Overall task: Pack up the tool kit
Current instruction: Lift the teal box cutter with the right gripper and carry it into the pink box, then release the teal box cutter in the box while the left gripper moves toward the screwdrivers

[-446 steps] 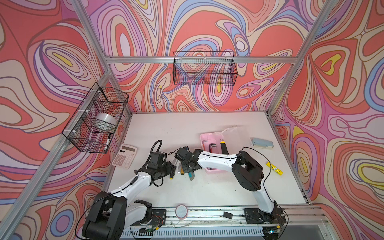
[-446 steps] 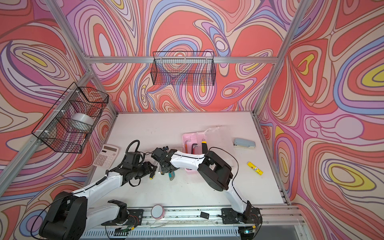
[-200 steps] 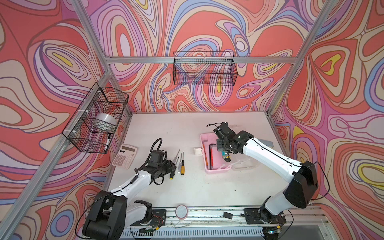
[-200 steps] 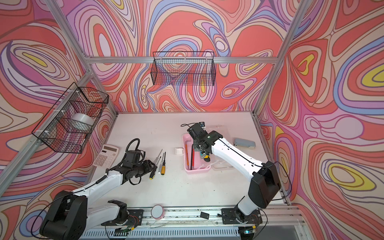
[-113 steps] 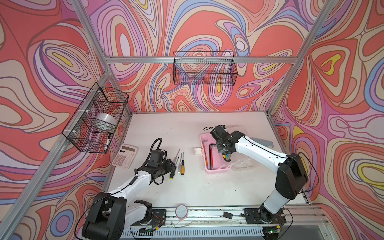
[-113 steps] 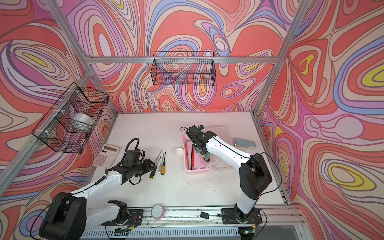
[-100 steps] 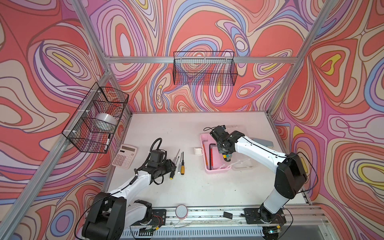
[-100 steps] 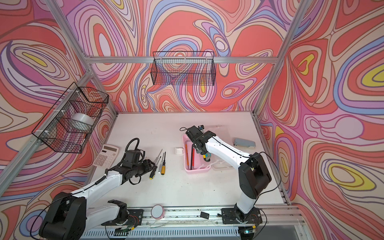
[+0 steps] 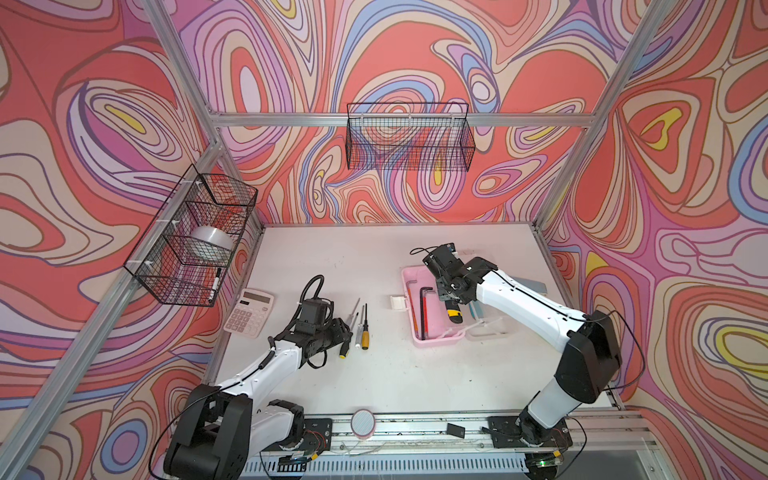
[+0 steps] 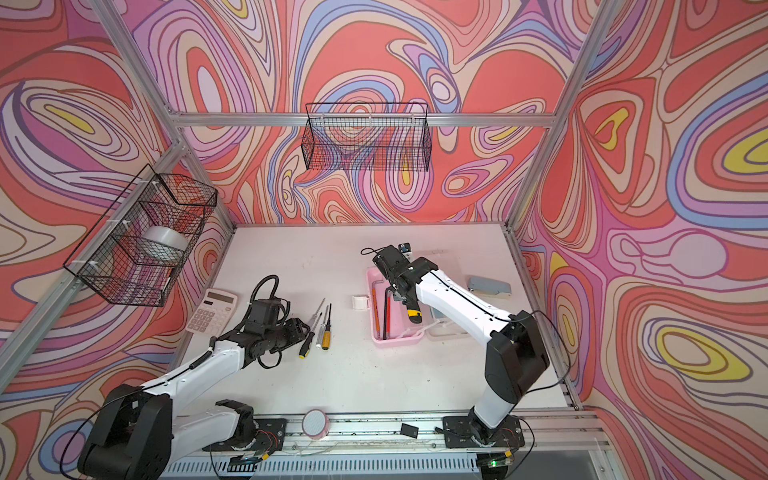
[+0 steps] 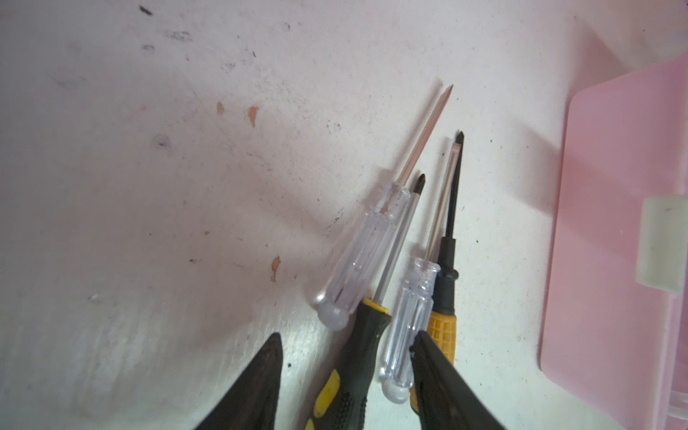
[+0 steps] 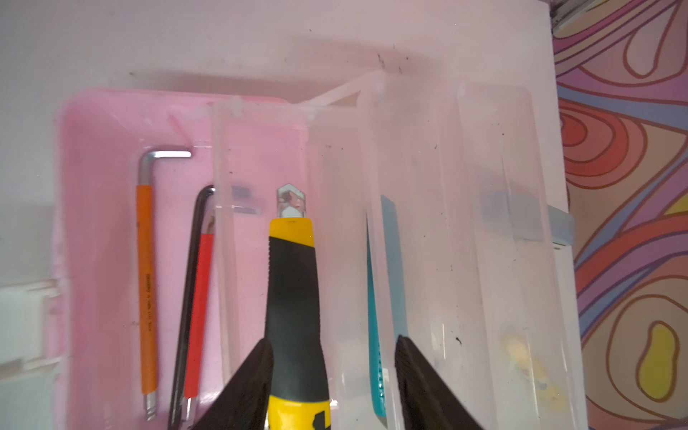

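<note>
Four screwdrivers (image 11: 357, 257) lie side by side on the white table (image 9: 395, 374), left of the pink box (image 9: 436, 340). My left gripper (image 11: 347, 335) sits low over their handles with its fingers apart, holding nothing. A black and yellow handle and a clear one lie between the fingers, and the first one's end is cut off in the left wrist view.

My right gripper (image 12: 333, 338) is over the box, its fingers spread wider than the utility knife (image 12: 294, 298) in the box. Both fingers are clear of the handle. Three bent keys (image 12: 145, 279) lie further left in the box.

The clear lid (image 12: 446, 223) lies open to the right and blurs what shows through it: a teal thing (image 12: 376, 335) I cannot name. In both top views the arm hides the right fingers.
</note>
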### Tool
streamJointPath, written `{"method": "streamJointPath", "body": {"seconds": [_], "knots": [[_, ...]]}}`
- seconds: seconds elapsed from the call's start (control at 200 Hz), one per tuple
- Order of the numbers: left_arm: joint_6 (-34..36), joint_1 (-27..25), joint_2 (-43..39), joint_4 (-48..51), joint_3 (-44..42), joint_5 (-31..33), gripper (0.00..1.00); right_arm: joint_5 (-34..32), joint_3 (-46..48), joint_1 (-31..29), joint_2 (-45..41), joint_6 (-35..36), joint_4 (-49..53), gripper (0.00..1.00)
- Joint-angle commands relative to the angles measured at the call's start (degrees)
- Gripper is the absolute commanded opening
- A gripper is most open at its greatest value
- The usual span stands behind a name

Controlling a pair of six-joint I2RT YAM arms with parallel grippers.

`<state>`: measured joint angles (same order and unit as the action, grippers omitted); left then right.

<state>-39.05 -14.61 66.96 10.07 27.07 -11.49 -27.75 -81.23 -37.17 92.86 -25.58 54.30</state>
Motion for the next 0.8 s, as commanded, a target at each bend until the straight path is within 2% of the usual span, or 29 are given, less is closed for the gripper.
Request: {"method": "streamJointPath", "body": {"seconds": [0.0, 0.09, 0.26, 0.381, 0.476, 0.796], "knots": [[1.7, 0.2, -1.5, 3.8, 1.9, 2.5, 0.53, 8.4, 0.7, -0.9, -4.8, -0.8, -4.8, 0.52], [2.3, 0.1, -2.6, 6.3, 1.9, 4.1, 0.50, 11.9, 3.0, -3.4, -5.7, -2.7, -8.3, 0.52], [2.9, -1.4, -5.0, 9.1, 1.8, 6.4, 0.41, 11.7, 3.8, -9.8, -3.7, -6.3, -10.0, 0.52], [3.2, -4.7, -5.0, 11.0, 1.9, 9.7, 0.38, 12.8, 4.6, -10.7, -2.5, -7.2, -11.5, 0.51], [3.0, -6.0, -4.0, 10.7, 3.9, 9.7, 0.33, 12.7, 5.4, -10.7, -2.5, -7.5, -12.4, 0.51], [3.3, -10.1, 0.5, 10.6, 5.7, 11.4, 0.40, 11.5, 7.0, -10.7, -2.6, -7.4, -13.2, 0.51]]}}
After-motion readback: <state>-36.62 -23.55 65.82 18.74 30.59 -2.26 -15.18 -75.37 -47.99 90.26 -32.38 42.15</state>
